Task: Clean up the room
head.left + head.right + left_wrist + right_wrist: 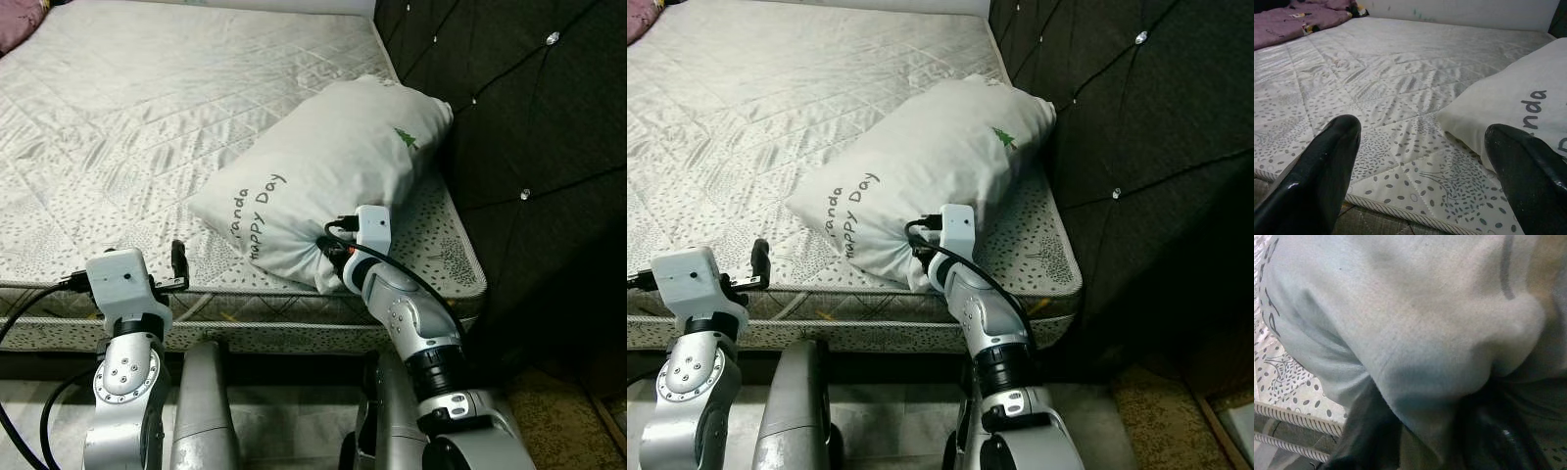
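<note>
On the quilted mattress (147,117), a plump white lettered pillow (323,166), its corner pinched in the right claw (331,257); left claw (1425,166) wide open, empty.

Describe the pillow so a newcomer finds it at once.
On the quilted mattress, look to the near corner beside the dark tufted headboard. The pale pillow lies there, its corner pinched by the right pincer; it bears "Panda Happy Day" lettering and a green tree.
</note>
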Robot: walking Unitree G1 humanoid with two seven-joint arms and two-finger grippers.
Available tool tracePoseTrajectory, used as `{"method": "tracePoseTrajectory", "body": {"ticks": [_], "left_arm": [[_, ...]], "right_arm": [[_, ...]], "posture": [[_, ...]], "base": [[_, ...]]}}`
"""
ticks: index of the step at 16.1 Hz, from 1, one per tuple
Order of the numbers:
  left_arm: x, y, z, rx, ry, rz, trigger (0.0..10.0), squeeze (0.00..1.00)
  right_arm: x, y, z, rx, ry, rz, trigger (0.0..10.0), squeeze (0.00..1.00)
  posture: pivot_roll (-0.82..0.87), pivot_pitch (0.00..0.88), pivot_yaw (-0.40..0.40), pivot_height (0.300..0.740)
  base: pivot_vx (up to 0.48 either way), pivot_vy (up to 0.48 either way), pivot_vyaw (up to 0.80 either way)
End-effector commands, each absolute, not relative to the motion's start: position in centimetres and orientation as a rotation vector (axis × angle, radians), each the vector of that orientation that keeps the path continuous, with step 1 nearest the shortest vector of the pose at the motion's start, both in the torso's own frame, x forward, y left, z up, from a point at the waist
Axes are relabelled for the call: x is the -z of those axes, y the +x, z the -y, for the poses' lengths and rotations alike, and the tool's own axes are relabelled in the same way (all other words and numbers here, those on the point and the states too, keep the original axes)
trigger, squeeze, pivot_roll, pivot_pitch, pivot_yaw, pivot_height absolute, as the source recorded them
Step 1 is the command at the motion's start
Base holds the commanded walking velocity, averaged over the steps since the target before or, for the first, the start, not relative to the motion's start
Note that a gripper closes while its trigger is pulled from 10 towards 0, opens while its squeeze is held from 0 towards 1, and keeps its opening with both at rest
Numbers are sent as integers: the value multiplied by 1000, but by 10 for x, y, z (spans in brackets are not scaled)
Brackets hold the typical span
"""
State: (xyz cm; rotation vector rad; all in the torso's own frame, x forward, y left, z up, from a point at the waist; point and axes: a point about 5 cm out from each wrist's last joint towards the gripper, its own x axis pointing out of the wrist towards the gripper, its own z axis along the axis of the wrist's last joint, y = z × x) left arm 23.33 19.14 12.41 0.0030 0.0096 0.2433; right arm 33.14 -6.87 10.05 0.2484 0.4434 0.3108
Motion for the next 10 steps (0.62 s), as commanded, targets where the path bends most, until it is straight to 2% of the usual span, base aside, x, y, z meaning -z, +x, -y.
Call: {"method": "tracePoseTrajectory", "body": {"ticks": [1,5,9,10], "left_arm": [[-124,235,-191,-233,1,-6,10000,0],[-121,242,-188,-230,-8,2,10000,0],[-127,257,-188,-218,-8,35,10000,0],[-127,258,-188,-218,-10,38,10000,0]], "right_arm": [[-114,341,78,-266,254,-375,0,0],[-112,344,81,-294,237,-363,0,0],[-166,395,141,-248,78,-196,0,0],[-173,399,148,-237,63,-179,0,0]], "posture": [[65,0,-42,519],[54,0,-38,519],[38,0,-31,519],[35,0,-30,519]], "base": [[0,0,0],[0,0,0],[0,0,0],[0,0,0]]}}
